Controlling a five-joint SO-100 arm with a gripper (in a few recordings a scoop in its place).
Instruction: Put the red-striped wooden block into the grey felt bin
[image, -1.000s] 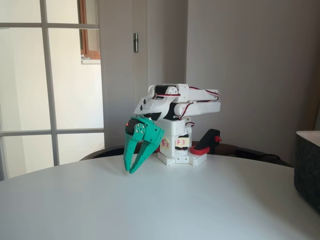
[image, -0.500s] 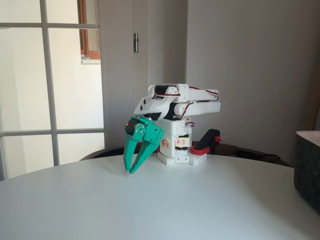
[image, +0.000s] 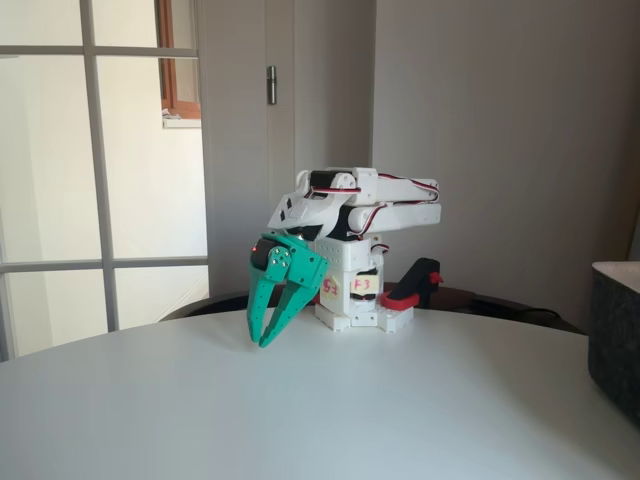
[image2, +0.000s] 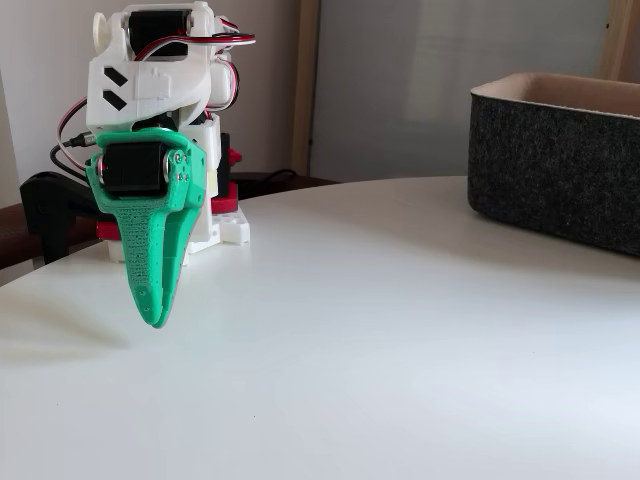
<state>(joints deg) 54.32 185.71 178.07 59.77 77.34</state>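
Nothing has changed over the last second: the green two-finger hand (image: 265, 338) is still hung just above the round white desk (image: 300, 410), fingertips together, nothing held. No red-striped block can be made out. The charcoal felt bin (image2: 560, 160) stands well apart, so the task is judged unstarted.

Home room, round white table (image: 300, 400), glazed door (image: 100, 170), plain painted walls (image: 500, 130)

Wide bare stretch of white table (image: 330, 400) between the folded arm's green gripper (image: 264, 340) and the grey felt bin (image2: 560, 160), well apart. Gripper tips hanging just over the tabletop, perhaps touching. Red-and-black clamp (image: 415, 283) behind the base.
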